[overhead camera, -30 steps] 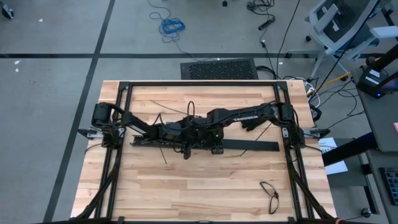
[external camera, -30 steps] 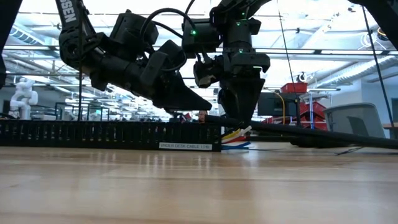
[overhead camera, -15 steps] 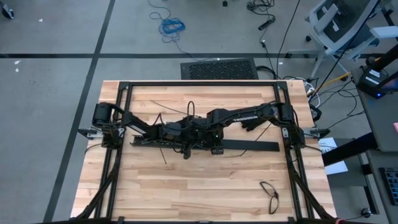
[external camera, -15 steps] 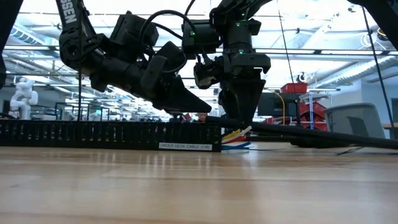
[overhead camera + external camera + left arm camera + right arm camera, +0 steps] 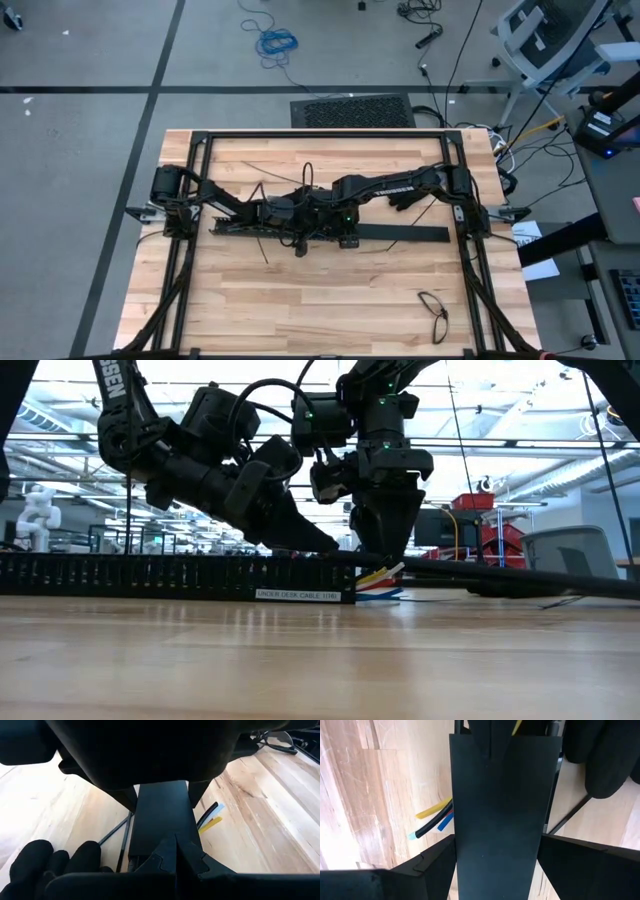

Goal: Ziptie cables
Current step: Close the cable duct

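Two grippers met over the slotted bar at tabletop level.

The left gripper [image 5: 325,545], fingers pressed together, slanted down to the top edge of the long black slotted bar [image 5: 150,576]. Just beside it, the right gripper [image 5: 385,550] pointed straight down, its spread fingers reaching the bar's end, where the cables [image 5: 380,580], yellow, red and blue, stuck out above the wooden tabletop [image 5: 320,660].

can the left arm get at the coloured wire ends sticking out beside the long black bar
Probably not directly. The left tool is shut and sits over the long black slotted bar, while the right tool, open, straddles that bar right by the yellow, blue and black wire ends, crowding the approach.
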{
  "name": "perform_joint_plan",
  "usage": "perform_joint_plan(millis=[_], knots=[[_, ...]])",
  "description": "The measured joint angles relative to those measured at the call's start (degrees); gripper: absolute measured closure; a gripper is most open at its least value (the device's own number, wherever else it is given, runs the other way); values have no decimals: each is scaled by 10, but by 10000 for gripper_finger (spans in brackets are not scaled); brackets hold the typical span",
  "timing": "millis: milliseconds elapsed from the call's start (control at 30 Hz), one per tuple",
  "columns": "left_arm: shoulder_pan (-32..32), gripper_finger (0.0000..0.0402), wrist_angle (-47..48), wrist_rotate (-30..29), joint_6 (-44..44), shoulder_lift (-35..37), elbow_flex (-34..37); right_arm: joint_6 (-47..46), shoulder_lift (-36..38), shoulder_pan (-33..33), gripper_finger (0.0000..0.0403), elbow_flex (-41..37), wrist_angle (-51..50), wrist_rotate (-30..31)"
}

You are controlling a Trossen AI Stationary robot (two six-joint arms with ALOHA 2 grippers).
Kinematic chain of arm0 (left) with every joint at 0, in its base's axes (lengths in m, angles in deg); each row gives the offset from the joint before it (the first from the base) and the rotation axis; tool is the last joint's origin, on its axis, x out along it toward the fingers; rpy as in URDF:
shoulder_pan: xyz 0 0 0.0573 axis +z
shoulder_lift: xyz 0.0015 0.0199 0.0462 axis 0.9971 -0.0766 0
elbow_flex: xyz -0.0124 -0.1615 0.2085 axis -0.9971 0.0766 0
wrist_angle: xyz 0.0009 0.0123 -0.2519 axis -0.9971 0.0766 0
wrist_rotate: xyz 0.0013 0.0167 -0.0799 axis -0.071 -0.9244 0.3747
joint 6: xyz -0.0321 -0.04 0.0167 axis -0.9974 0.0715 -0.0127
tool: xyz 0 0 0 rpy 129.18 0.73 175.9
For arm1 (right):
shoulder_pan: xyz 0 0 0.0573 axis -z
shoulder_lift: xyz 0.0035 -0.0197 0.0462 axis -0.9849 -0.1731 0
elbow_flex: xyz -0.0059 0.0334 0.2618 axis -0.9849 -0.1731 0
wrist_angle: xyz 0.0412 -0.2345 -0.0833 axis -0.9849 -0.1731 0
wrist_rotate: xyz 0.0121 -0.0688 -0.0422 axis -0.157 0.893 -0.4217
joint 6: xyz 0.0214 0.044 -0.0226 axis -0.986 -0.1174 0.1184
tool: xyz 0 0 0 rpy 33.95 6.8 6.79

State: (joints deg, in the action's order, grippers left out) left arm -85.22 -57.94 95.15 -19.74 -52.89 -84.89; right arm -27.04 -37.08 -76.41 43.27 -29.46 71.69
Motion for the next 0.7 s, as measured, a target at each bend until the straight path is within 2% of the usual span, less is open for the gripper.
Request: perform_joint_plan(millis=[300,700], knots=[[0,401,38,-8,0,-4,-2,-2,0,0,147,0,12,3],[0,401,16,-27,-1,-5,0,-2,0,0,147,0,11,4]])
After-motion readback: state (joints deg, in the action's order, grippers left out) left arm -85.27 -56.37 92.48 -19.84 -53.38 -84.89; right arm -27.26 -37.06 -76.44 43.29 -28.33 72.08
